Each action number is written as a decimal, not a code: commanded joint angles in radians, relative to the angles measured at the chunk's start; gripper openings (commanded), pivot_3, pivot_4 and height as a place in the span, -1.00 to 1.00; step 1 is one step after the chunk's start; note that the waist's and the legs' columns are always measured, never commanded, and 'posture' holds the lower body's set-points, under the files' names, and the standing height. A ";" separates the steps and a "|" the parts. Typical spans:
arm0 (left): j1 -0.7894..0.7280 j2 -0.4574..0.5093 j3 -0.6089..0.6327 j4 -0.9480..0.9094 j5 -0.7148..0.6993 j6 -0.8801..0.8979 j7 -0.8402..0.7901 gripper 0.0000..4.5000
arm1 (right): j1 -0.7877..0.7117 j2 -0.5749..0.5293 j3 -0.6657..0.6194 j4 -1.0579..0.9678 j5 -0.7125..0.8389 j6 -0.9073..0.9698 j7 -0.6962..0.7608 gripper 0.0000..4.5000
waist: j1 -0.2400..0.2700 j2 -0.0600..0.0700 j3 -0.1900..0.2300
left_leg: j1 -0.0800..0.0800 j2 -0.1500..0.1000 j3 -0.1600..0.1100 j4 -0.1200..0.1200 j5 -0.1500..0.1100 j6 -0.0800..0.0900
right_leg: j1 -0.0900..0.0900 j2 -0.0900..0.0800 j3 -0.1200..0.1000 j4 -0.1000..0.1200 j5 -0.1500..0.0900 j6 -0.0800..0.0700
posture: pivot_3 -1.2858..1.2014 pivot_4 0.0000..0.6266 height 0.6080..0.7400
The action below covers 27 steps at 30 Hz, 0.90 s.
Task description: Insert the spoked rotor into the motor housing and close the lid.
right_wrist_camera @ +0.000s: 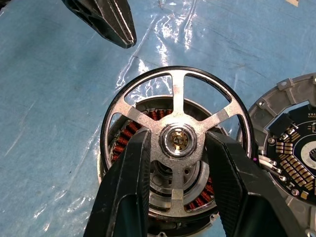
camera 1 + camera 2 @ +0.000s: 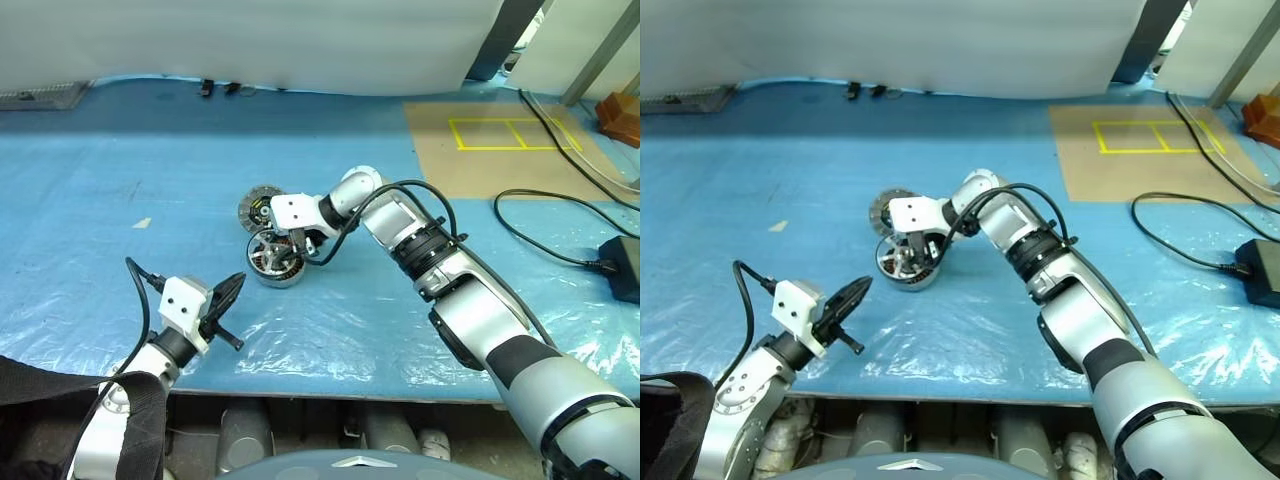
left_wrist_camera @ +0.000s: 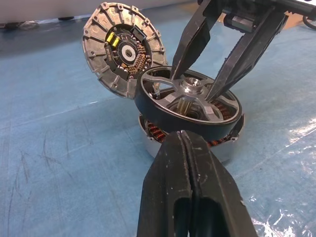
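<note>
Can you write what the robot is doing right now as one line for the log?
right pincer: shut on spoked rotor hub, tilted over motor housing, not seated | left pincer: shut, empty, nearby | lid: off, beside housing

Rotor (image 3: 187,106) tilted atop housing (image 3: 224,148) (lid (image 3: 121,47) behind)

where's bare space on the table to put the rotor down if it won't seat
Bare blue sheet lies left of the housing and lid, and between the right arm and cable. It is crowded where the right gripper grips the rotor, left gripper near.
</note>
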 commanded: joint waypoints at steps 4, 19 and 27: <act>0.005 0.007 0.018 -0.017 -0.012 -0.017 -0.009 -1.00 | -0.010 -0.019 -0.028 -0.043 0.020 0.019 -0.002 -0.23 | 0.000 0.000 0.000 | 0.000 0.000 0.000 0.000 0.000 0.000 | 0.000 0.000 0.000 0.000 0.000 0.000 | 0.03 -0.52 1.00; 0.005 0.008 0.025 -0.017 -0.011 -0.014 -0.009 -1.00 | 0.012 -0.002 -0.008 -0.002 0.006 0.035 -0.025 -0.23 | 0.000 0.000 0.000 | 0.000 0.000 0.000 0.000 0.000 0.000 | 0.000 0.000 0.000 0.000 0.000 0.000 | 0.03 -0.52 1.00; -0.005 0.014 0.022 -0.013 -0.011 -0.010 -0.016 -1.00 | 0.016 -0.018 0.011 0.002 -0.019 0.012 -0.006 -0.23 | 0.001 0.000 0.000 | 0.000 0.000 0.000 0.000 0.000 0.000 | 0.000 0.000 0.000 0.000 0.000 0.000 | 0.03 -0.52 1.00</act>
